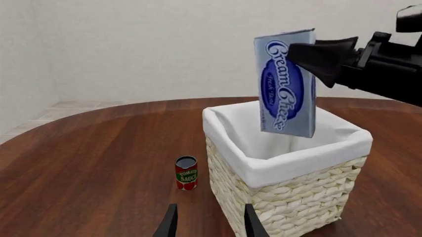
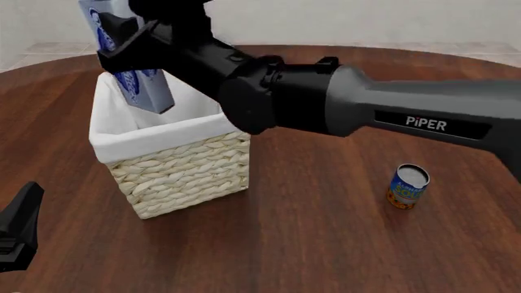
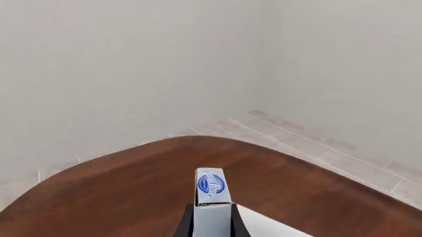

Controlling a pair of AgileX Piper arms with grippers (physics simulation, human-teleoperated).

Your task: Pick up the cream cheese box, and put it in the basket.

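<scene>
The cream cheese box [image 1: 285, 81] is white and pale blue with a dark-blue oval. It hangs upright over the opening of the wicker basket [image 1: 290, 197], its lower end about level with the liner rim. My right gripper [image 1: 300, 54] is shut on the box's upper part. In the front view the right gripper [image 2: 122, 52] holds the box [image 2: 138, 91] over the basket [image 2: 179, 165]. In the right wrist view the box [image 3: 212, 195] sits between my fingers. My left gripper [image 1: 209, 224] is open and empty, low beside the basket, and shows at the front view's lower left [image 2: 18, 229].
A small red tomato sauce can [image 1: 186, 173] stands on the brown wooden table next to the basket. A blue-and-orange can [image 2: 407, 186] stands on the table to the right. My right arm [image 2: 366, 113] stretches across the table above the basket's right side.
</scene>
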